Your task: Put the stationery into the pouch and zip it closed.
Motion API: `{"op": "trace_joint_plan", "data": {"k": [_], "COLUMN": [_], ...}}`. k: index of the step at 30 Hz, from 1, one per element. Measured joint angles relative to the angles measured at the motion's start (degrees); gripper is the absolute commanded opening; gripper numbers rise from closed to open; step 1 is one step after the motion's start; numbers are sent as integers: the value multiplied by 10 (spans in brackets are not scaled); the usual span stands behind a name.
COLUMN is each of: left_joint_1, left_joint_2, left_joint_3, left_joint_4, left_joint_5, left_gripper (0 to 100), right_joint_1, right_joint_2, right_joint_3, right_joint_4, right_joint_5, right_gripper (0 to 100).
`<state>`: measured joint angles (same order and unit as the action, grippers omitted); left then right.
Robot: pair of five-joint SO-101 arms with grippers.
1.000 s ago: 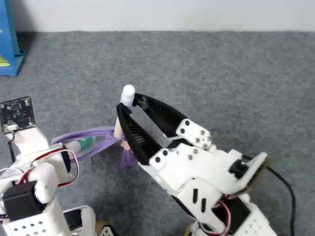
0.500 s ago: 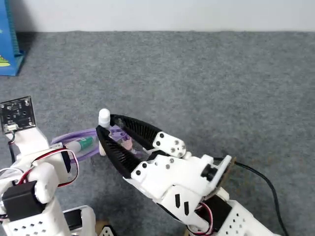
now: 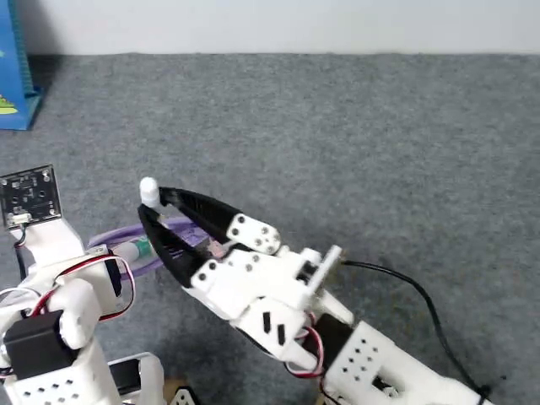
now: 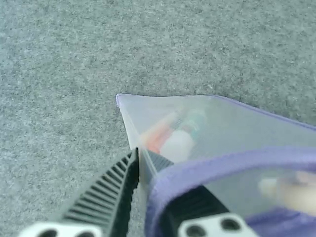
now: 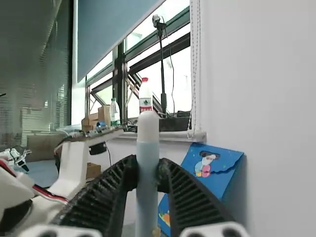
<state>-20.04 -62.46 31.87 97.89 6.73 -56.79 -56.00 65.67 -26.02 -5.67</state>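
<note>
Hovering right tool — pen over pouch

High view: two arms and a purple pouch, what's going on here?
The left gripper pinches the edge of the clear purple pouch, which already has a few items inside. The right gripper holds a white-capped pen upright, over the pouch in the high view. It is not yet inside.

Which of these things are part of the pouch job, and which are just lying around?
Job: pouch, held by left gripper; pens inside it; white-capped pen in right gripper.
Lying about: blue box; bottles in the background.
</note>
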Motion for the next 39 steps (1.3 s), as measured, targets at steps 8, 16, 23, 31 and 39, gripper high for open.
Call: {"op": "trace_joint_plan", "data": {"k": [8, 16, 23, 31, 39], "left_joint_1": [0, 1, 1, 1, 1], "left_joint_2": [0, 0, 0, 0, 0], "left_joint_3": [0, 0, 0, 0, 0], "left_joint_4": [0, 0, 0, 0, 0], "left_joint_5": [0, 0, 0, 0, 0], "left_gripper": [11, 11, 11, 11, 11], "right_joint_1": [19, -16, -61, -4, 62], "right_joint_2": [55, 14, -103, -226, -275], "right_joint_3": [40, 43, 9, 5, 5], "right_joint_4": [-47, 100, 304, 502, 699], "right_joint_5": [39, 109, 114, 63, 33], "right_gripper": [16, 264, 168, 49, 269]}}
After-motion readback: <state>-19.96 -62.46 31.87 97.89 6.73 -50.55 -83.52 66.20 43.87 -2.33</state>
